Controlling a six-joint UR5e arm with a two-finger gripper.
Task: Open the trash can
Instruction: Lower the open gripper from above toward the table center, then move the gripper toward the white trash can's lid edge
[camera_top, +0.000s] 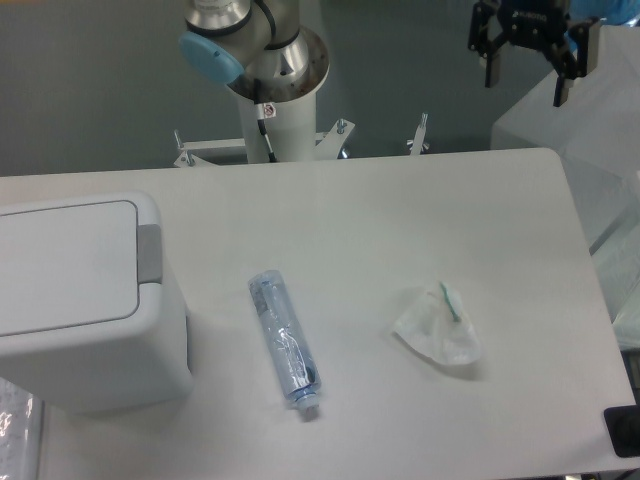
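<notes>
One white trash can (75, 300) is seen lid-down at the counter's (400, 220) left edge, while the hand (526, 68) is held spread, well apart above the far right corner.

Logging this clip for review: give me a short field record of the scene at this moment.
trash can: left on table, lid closed
push tab: grey, on the lid's right edge
gripper: open, empty, high at the far right, away from the bin
bottle: clear plastic, lying on its side mid-table
wrapper: crumpled clear plastic, right of the bottle
task state: not started
</notes>
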